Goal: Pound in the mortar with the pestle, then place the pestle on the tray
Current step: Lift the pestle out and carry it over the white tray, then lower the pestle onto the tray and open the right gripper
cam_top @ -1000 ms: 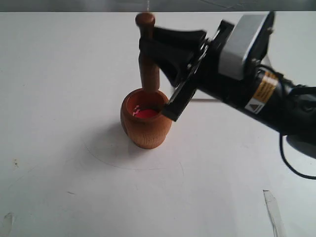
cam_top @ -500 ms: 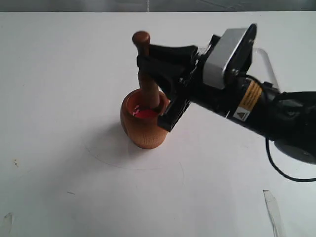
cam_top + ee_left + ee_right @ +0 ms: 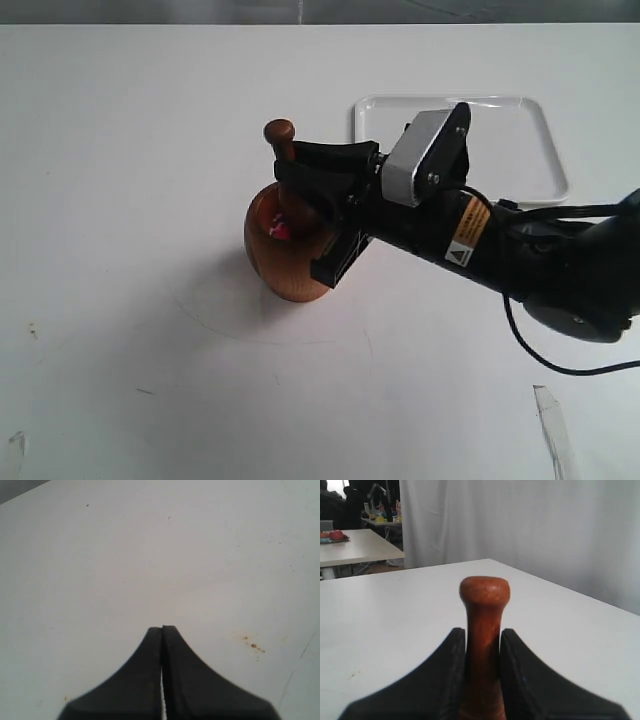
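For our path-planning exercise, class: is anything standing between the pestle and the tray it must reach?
Nothing visible does, though the arm hides some table. The pestle, in the right gripper, sits inside the mortar, so it likely must lift over that rim before reaching the tray.

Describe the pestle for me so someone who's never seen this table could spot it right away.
On the white table, find the round reddish-brown wooden mortar near the white tray. The pestle is the slim brown stick standing in it, held by the right pincer. Only it has a small round knob on top.
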